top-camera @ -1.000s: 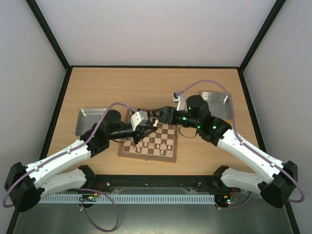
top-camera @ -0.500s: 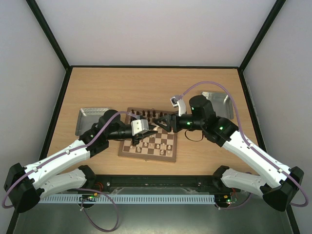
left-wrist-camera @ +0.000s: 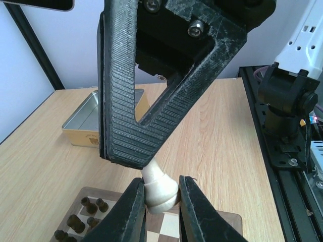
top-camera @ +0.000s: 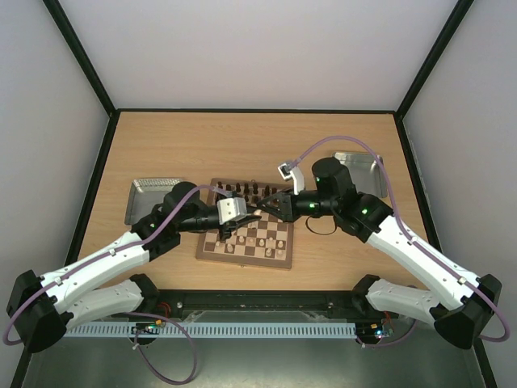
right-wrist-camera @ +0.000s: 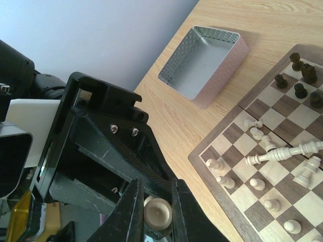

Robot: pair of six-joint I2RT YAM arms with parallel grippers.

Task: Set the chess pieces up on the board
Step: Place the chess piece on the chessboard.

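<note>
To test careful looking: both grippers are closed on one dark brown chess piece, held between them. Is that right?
Wrong colour: the chess piece is light cream, not dark brown, as the left wrist view shows. The left gripper and the right gripper are both closed on it, held between them.

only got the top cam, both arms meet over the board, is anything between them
Observer: Yes. The left wrist view shows the left gripper with its jaws shut on a cream piece.
Operator: is the right one on it too
Observer: Yes. In the right wrist view the right gripper has its jaws closed on that same piece.
Operator: board tidy underneath
Observer: No. The right wrist view shows tipped cream pieces on the board, and one tall piece lying flat across several squares.
</note>
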